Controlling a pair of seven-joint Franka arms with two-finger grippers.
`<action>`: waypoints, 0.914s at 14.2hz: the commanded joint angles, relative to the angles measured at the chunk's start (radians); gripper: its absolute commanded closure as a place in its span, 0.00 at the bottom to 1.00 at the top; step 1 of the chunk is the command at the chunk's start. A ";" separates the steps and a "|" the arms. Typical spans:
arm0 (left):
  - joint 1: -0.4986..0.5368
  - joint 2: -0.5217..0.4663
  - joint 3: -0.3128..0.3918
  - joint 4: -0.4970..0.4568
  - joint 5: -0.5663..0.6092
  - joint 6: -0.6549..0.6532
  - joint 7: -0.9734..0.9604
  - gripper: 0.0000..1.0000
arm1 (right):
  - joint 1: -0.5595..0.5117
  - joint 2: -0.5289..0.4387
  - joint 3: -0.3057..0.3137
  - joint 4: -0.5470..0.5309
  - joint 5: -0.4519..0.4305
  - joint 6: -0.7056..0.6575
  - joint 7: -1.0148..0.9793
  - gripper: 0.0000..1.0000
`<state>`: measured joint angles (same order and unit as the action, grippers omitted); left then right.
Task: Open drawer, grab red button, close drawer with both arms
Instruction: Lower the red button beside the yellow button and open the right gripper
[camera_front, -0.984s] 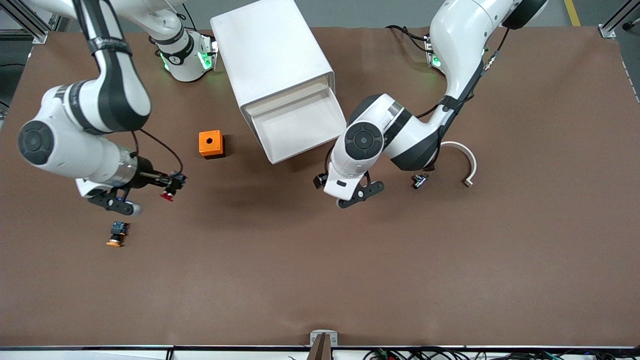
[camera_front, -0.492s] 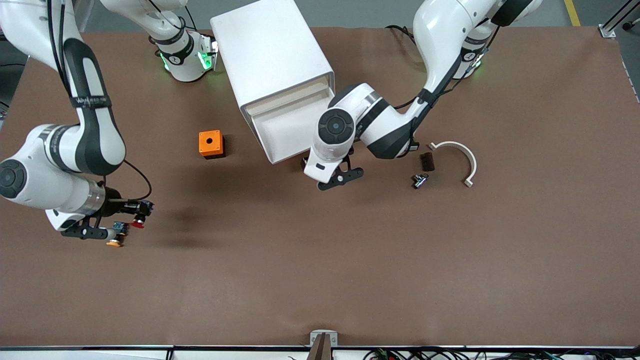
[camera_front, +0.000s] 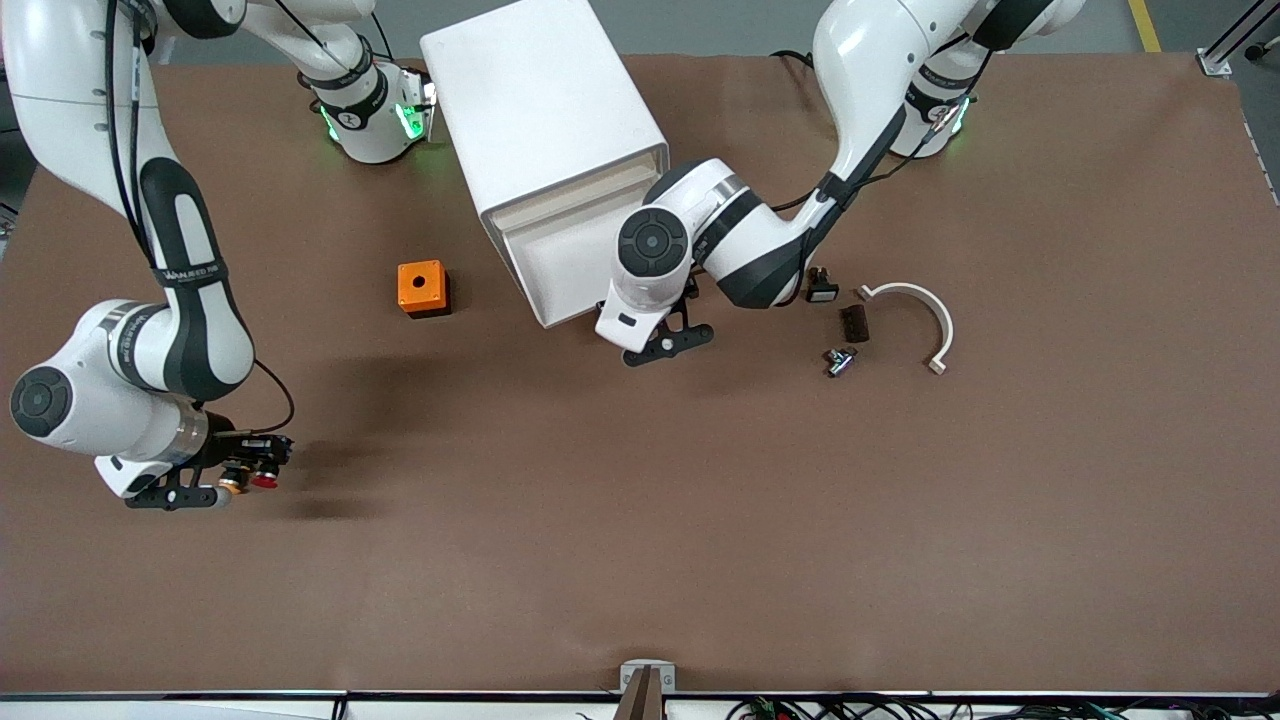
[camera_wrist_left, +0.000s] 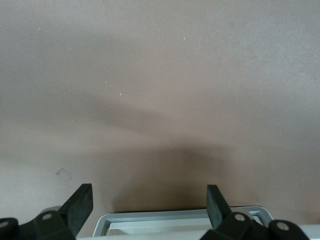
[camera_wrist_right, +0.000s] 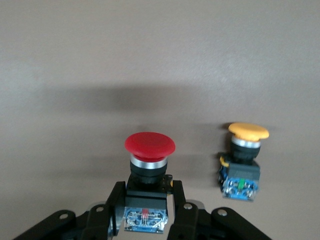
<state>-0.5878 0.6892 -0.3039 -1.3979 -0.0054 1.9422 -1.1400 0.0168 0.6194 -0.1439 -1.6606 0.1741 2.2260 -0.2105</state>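
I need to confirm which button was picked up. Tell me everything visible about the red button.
The red button has a round, domed red cap over a silver collar, a black body and a blue rear with small contacts. It looks like plastic with a metal ring. The right tool is shut on its body, with the cap pointing away from the tool. It hangs above the brown table at the right arm's end, beside the orange-capped button, which lies apart from it on the table.
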 joint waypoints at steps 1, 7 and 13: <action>-0.014 -0.010 -0.004 -0.012 0.005 0.006 -0.004 0.00 | -0.035 0.062 0.018 0.061 -0.008 -0.006 -0.016 1.00; -0.053 -0.007 -0.007 -0.020 0.002 0.006 -0.006 0.00 | -0.038 0.102 0.021 0.061 0.005 0.058 -0.013 1.00; -0.092 -0.007 -0.007 -0.024 -0.071 0.006 -0.003 0.00 | -0.031 0.118 0.023 0.076 0.004 0.064 0.040 0.10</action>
<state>-0.6644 0.6893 -0.3099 -1.4117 -0.0401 1.9422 -1.1400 -0.0003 0.7242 -0.1399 -1.6208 0.1761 2.3005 -0.2033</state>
